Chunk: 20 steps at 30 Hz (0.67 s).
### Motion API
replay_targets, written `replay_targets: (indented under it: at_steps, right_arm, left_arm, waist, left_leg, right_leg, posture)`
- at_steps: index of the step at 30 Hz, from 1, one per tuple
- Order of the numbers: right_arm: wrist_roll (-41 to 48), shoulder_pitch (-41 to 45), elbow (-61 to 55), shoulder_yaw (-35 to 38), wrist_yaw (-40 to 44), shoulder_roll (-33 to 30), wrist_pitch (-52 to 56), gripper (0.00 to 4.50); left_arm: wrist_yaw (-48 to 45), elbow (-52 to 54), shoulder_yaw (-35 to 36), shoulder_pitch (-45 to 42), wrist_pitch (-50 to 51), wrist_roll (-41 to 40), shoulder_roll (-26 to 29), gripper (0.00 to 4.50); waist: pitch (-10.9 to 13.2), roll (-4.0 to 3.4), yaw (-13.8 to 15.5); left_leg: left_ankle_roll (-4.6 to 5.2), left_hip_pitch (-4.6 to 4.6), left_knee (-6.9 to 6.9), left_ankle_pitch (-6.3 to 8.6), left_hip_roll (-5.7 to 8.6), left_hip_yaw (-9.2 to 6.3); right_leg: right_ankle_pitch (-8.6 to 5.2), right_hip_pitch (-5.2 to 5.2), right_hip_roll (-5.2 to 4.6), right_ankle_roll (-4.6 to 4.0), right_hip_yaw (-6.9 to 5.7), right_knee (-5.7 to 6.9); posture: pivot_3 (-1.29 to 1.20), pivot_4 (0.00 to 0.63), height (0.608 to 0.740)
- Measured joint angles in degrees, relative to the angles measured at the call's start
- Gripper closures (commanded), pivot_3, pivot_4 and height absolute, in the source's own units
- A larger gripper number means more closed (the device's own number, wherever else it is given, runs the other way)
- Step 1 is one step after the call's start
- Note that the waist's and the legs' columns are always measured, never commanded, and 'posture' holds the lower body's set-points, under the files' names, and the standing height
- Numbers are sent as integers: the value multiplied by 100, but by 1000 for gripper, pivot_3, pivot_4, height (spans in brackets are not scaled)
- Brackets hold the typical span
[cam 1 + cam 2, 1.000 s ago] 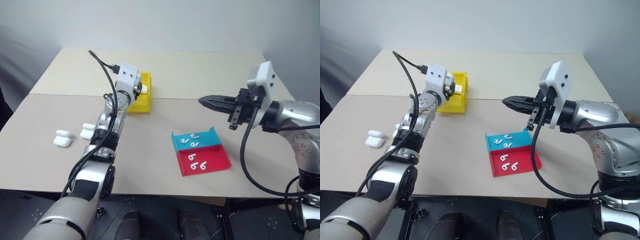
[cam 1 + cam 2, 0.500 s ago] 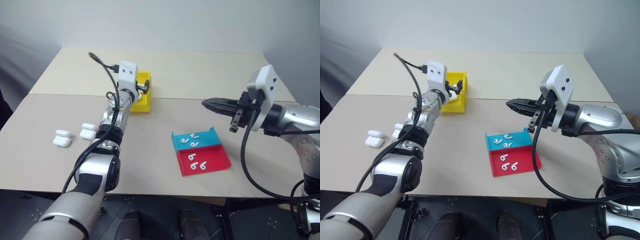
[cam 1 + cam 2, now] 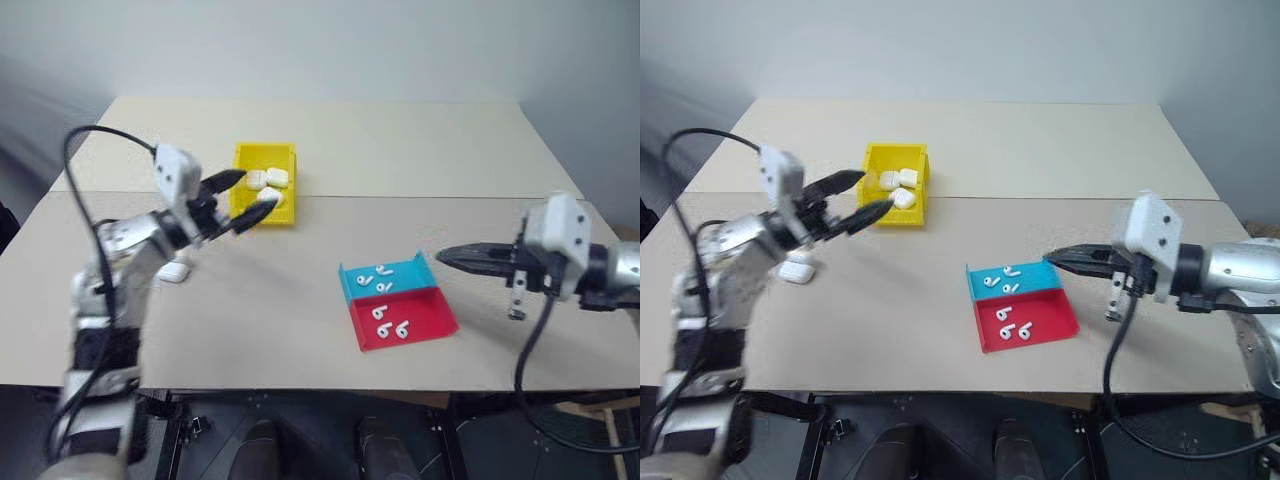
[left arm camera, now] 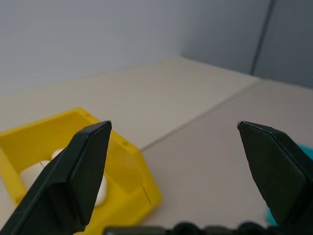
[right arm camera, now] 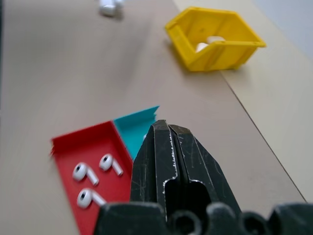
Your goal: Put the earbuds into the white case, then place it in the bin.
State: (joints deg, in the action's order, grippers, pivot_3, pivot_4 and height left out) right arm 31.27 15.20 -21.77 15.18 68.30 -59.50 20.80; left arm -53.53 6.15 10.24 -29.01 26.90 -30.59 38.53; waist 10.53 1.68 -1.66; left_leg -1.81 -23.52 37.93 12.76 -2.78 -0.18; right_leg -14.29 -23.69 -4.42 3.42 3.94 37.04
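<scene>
**A:** Where do you stand on the task?

**B:** Look at the yellow bin (image 3: 895,186), left of centre in the upper half of your head view. You have three white cases (image 3: 899,181) lying inside it, so those rounds look finished.

**A:** And your hands?

**B:** Your left gripper (image 3: 854,200) hangs just left of the bin with its jaws spread wide and nothing between them. Your right gripper (image 3: 1065,259), at the right middle of the frame, is pressed closed and carries nothing.

**A:** What is left for you?

**B:** Plenty, I judge. Earbuds (image 3: 1002,281) lie loose in the blue tray (image 3: 1039,273) and more in the red tray (image 3: 1055,322), lower centre. Two spare cases sit on the table at the left, beneath your left arm. You must fill them, then bin them.
</scene>
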Motion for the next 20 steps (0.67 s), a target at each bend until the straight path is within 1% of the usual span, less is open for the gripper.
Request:
replay_targets:
  at_steps: [3,5,6,8,11,13,17,20]
  right_arm:
    - [-176,-41,396,144,410,-162,-496,4500]
    - [-239,-41,576,153,559,-279,-643,4500]
    - [-308,-52,705,165,674,-334,-781,4500]
    - [-364,-137,877,205,822,-418,-931,4500]
    - [-381,-358,996,396,1041,-437,-1096,4500]
    - [-382,-459,1022,477,1129,-453,-1167,4500]
    - [-421,-430,1142,469,1158,-463,-1214,4500]
    - [-454,-252,1196,352,1143,-462,-1225,4500]
  left_arm:
    - [-661,642,355,620,195,-431,693,15]
    - [-900,865,611,916,284,-649,982,15]
    - [-1062,1028,808,1194,368,-789,1223,15]
    - [-1234,1233,1100,1586,473,-891,1531,15]
    - [-1345,1450,1510,1957,592,-1010,1790,15]
    - [-1390,1499,1691,2118,605,-1037,1867,15]
    - [-1458,1569,1973,2287,702,-1234,1951,15]
    - [-1430,1600,2024,2330,714,-1281,1950,15]
  waist:
    - [1,1,3]
    - [1,1,10]
    - [0,2,2]
    - [1,1,-5]
    - [1,1,28]
    - [1,1,40]
    - [1,1,41]
    - [1,1,39]
  left_leg:
    - [2,55,-1,2,-3,2]
    - [2,57,-1,2,-5,4]
    - [3,54,-1,3,-7,5]
    - [6,46,-4,5,-7,7]
    - [7,41,-4,5,-7,7]
    - [7,47,-4,5,-7,9]
    - [7,51,-4,5,-8,10]
    - [7,49,-4,5,-8,10]
  right_leg:
    - [-7,60,0,-2,-3,-12]
    - [-7,62,0,-1,-3,-14]
    - [-8,58,1,-3,-3,-16]
    - [-9,49,0,-3,-2,-17]
    - [-9,46,0,-4,-4,-18]
    - [-9,50,0,-4,-3,-17]
    - [-10,51,1,-6,-3,-16]
    - [-10,50,0,-6,-2,-16]
  posture:
    - [0,150,740]
    - [0,150,740]
    - [0,150,740]
    - [0,150,740]
    - [0,150,740]
    - [0,150,740]
    - [0,150,740]
    - [0,150,740]
